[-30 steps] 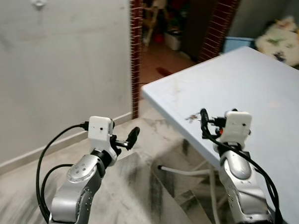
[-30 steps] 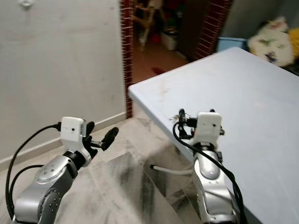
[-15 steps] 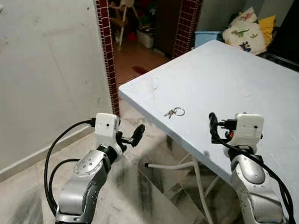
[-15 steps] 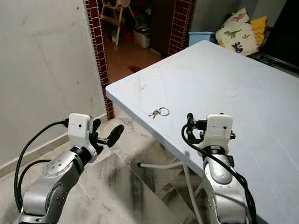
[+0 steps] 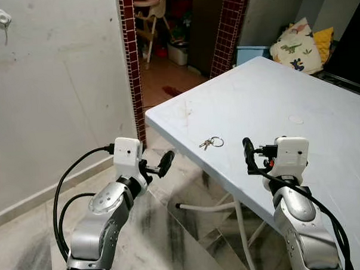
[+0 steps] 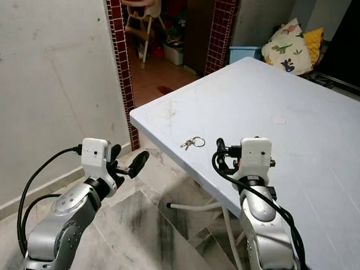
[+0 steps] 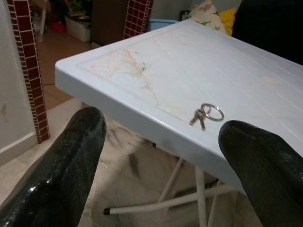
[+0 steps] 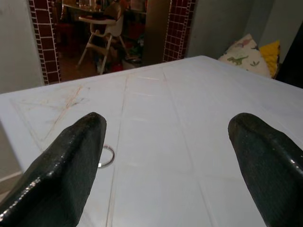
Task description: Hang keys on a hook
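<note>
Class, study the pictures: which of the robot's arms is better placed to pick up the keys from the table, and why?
Probably the right. The right gripper is open above the table, with the keys just ahead of it near the edge. The left gripper, also open, hangs over the floor beside the table.

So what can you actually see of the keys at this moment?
The keys are a small metallic bunch on a thin round ring, with the blades fanned out to one side. They lie flat on the pale blue table, close to its near edge and not far from the corner. Only the tabletop touches them. The right gripper is open just behind them; the left gripper hangs open off the table edge.
</note>
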{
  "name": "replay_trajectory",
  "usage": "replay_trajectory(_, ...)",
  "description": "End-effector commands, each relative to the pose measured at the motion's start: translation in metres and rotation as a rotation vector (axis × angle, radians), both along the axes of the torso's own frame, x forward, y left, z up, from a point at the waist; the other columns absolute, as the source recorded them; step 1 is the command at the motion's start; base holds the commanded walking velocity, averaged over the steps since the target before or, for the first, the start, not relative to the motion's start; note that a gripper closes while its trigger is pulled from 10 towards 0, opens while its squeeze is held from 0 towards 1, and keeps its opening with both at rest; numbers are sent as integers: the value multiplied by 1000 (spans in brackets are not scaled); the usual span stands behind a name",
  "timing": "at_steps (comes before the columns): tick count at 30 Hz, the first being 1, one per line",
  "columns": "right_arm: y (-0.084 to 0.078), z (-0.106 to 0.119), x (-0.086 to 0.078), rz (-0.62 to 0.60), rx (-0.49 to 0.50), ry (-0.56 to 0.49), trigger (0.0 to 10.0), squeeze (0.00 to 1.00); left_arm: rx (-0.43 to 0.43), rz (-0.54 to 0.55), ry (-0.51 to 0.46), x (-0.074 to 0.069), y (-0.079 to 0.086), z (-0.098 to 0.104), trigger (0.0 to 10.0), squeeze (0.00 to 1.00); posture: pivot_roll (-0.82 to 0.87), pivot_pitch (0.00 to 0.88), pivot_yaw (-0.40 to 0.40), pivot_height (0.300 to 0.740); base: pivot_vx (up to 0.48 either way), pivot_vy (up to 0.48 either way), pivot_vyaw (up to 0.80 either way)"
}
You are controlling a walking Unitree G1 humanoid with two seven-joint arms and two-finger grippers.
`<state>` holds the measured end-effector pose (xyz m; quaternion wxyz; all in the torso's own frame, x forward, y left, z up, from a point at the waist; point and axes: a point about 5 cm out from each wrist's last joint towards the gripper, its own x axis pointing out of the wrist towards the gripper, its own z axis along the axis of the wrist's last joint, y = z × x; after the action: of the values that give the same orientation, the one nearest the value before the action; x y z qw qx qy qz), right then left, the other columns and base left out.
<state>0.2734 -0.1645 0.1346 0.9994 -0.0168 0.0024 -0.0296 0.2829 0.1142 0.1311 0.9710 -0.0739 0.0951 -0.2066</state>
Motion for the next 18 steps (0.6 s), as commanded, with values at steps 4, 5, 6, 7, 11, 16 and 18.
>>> replay_trajectory(4,3,8,2,23,8,-20,10000,0,7,-13,-1,-1,-1,0,10000,0,89,0,-56,740,465,0,0)
replay_trajectory(5,3,8,2,23,8,-20,10000,0,7,-13,-1,-1,-1,0,10000,0,89,0,-56,740,465,0,0)
replay_trajectory(6,4,9,3,30,0,-24,10000,0,10,-15,1,-1,0,0,10000,0,92,0,-54,740,465,0,0)
replay_trajectory(7,4,9,4,30,3,-25,10000,0,12,-16,3,-1,0,0,10000,0,91,0,-51,740,465,0,0)
replay_trajectory(11,3,8,4,26,4,-21,10000,0,14,-19,4,-2,0,-1,10000,0,94,0,-53,740,458,0,0)
replay_trajectory(16,2,7,4,21,2,-17,10000,0,15,-19,8,-2,0,-1,10000,0,96,0,-53,740,434,0,0)
replay_trajectory(18,2,6,5,20,4,-15,10000,0,-16,-26,-4,-3,-2,1,10000,0,97,0,-53,740,390,0,0)
